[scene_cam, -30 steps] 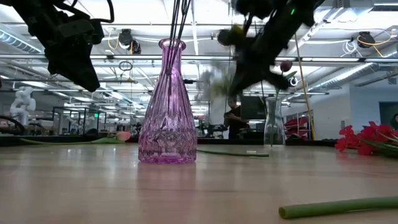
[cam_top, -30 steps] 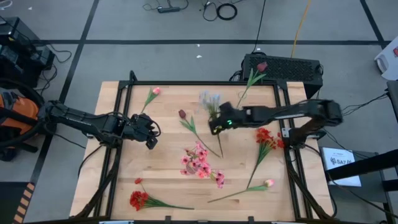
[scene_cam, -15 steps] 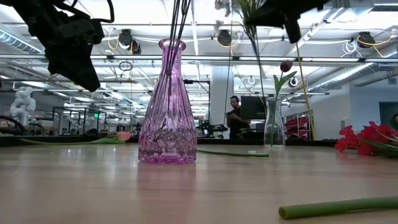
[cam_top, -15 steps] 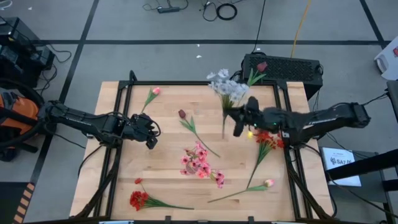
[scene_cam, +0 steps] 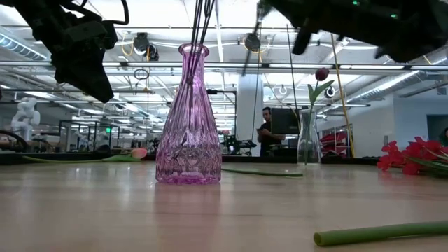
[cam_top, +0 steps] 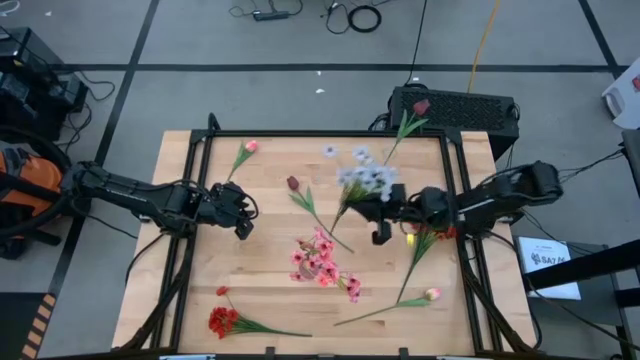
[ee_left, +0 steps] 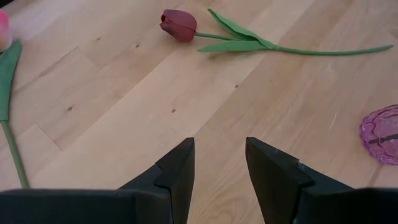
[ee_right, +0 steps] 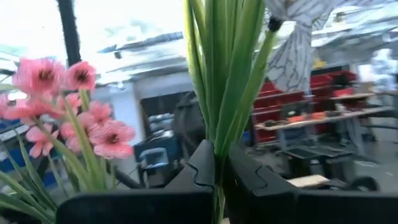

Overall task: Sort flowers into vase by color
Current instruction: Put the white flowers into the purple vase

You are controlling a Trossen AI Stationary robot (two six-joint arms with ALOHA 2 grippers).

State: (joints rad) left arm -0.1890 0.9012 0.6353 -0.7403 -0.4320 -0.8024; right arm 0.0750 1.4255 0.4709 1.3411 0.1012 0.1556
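My right gripper [cam_top: 364, 206] hangs above the table's middle right, shut on a pale blue-white spray [cam_top: 364, 178] with a green stalk. A pink glass vase [scene_cam: 187, 119] stands mid-table and holds a pink spray [cam_top: 318, 258]. A clear vase [scene_cam: 306, 137] farther back holds a red tulip [scene_cam: 321, 73]. My left gripper [ee_left: 219, 167] is open above bare wood at the table's left. A dark red tulip [ee_left: 179, 26] lies flat beyond it. My right gripper pinches the spray's bundle of green stalks [ee_right: 217, 146] between its two fingers, which lie across the stalks. It comes roughly level from the table's right. The spray is lifted clear, with its pale heads [ee_right: 292, 37] above the fingers.
Loose stems lie flat on the wood: a pink bud [cam_top: 250, 146] at the far left, a red spray [cam_top: 222, 320] at the near left, a red spray [cam_top: 430, 220] under my right arm, and a pink bud [cam_top: 432, 294] at the near right. A person stands in the room behind.
My right gripper carried the blue-white spray from the table's middle upward, leaving the top of the low view. The spray swung as it went: its heads swept toward the far edge, then came back nearer. My left arm kept still.
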